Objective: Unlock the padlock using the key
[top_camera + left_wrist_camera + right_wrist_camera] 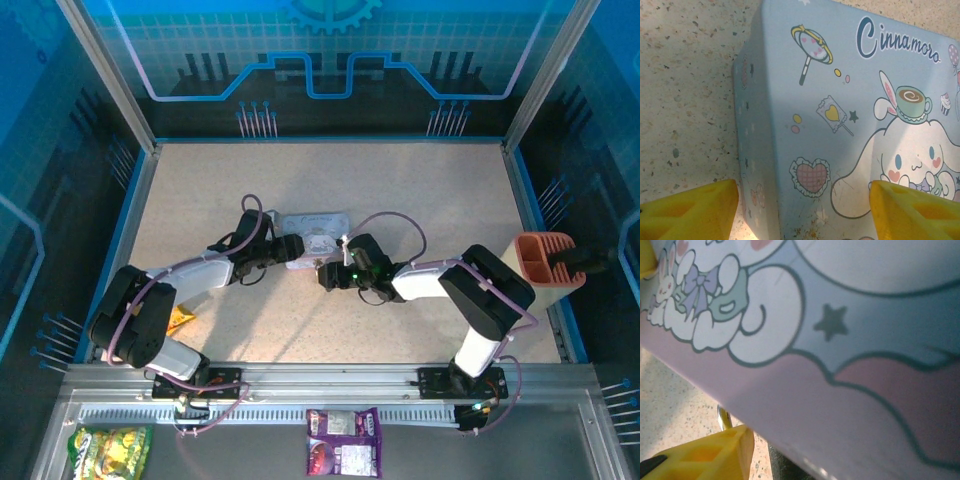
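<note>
Pastel tin (840, 125) before spread left pincer (800, 212)

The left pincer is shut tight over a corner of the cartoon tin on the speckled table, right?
Not shut. The left wrist view shows the left pincer open, its yellow fingers wide apart, over a corner of the cartoon tin on the speckled table.
</note>
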`<state>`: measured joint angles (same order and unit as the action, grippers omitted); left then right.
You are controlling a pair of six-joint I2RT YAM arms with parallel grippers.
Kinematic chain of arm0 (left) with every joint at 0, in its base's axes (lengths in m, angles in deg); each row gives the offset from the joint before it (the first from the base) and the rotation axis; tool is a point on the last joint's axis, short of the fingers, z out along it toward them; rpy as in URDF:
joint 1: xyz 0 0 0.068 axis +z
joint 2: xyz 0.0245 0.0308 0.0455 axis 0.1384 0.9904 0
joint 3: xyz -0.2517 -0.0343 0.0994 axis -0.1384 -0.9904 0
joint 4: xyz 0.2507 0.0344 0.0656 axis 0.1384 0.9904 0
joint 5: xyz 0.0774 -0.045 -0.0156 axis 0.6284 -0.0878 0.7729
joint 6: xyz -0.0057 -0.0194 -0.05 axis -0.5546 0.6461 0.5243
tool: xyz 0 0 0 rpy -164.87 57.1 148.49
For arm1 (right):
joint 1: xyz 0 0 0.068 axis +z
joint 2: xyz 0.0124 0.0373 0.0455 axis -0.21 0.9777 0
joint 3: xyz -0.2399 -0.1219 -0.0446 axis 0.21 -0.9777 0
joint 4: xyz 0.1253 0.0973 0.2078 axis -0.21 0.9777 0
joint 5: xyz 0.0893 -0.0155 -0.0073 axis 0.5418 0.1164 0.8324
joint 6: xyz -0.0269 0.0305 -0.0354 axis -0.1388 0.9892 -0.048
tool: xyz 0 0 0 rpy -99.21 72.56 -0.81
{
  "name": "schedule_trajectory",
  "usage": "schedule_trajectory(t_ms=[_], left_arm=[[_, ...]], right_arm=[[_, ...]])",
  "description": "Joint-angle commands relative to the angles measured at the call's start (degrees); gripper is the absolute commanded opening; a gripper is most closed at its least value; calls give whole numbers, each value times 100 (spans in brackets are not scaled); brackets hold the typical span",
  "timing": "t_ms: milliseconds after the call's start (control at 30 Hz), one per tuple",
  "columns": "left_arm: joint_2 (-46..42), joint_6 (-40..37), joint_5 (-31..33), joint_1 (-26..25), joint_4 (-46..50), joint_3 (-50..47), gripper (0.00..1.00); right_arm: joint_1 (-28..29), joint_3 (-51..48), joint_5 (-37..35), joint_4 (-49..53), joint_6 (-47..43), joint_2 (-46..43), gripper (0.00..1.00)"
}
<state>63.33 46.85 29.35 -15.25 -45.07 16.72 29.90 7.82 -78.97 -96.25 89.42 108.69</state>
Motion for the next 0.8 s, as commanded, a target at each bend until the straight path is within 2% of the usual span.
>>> schedule_trajectory(t_ms=[0, 167, 367, 767], left_arm=[[-51, 130, 166, 26, 157, -266, 70], [-69, 191, 177, 26, 97, -330, 69], [-133, 259, 280, 28, 163, -381, 69], [-267, 458, 499, 21, 186, -509, 64]], right_arm=[[218, 264, -244, 500, -213, 415, 56], [309, 531, -339, 892, -272, 636, 53], [378, 664, -210, 910, -282, 715, 47], [311, 433, -26, 580, 173, 378, 21]])
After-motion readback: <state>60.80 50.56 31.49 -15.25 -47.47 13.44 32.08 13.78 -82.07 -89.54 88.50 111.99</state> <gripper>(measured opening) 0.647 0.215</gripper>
